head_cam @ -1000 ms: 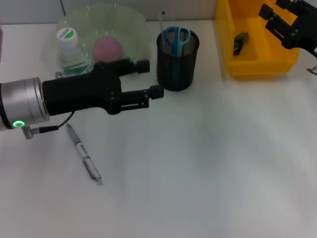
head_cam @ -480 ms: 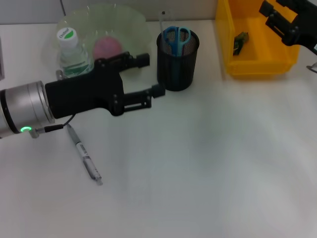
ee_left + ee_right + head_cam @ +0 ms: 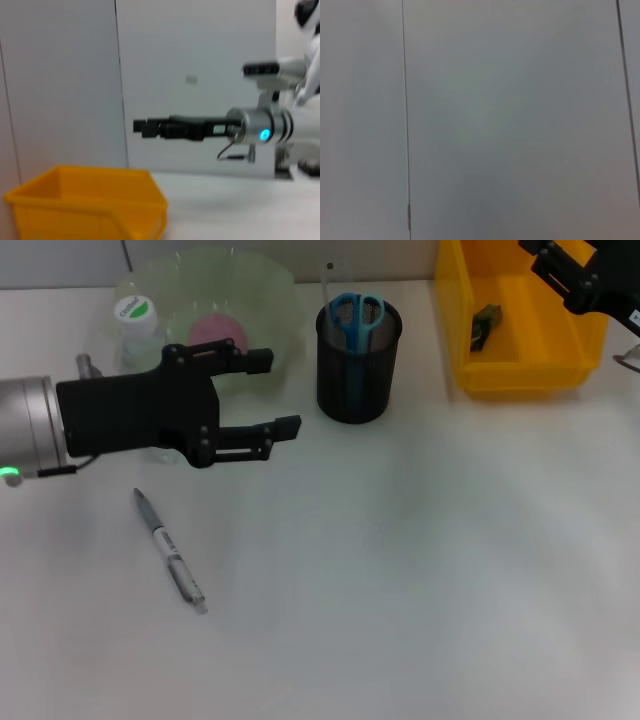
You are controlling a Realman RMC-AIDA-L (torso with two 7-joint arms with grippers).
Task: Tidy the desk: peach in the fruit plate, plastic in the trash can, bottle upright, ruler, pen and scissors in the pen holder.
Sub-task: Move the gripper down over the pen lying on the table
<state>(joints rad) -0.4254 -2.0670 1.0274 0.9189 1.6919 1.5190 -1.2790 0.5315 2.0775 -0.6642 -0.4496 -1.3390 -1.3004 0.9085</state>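
Note:
The pink peach [image 3: 215, 332] lies in the pale green fruit plate [image 3: 270, 285]. The bottle [image 3: 133, 320] stands upright at the plate's left edge, partly behind my left arm. Blue scissors [image 3: 356, 315] and a clear ruler [image 3: 328, 275] stand in the black mesh pen holder [image 3: 355, 380]. On the table at the front left lies the grey pen [image 3: 170, 552]. My left gripper [image 3: 278, 392] hovers open and empty between plate and holder, above and right of the pen. The right gripper [image 3: 560, 275], open, hangs over the yellow trash can [image 3: 520, 370], which holds dark green plastic [image 3: 486, 325].
The left wrist view shows the yellow trash can [image 3: 85, 200] with the right gripper [image 3: 142, 126] above it, against a grey wall. The right wrist view shows only a grey wall. White tabletop stretches across the front and right.
My left gripper has drawn back to the left, away from the pen holder, still open. The right gripper has shifted slightly up and to the left.

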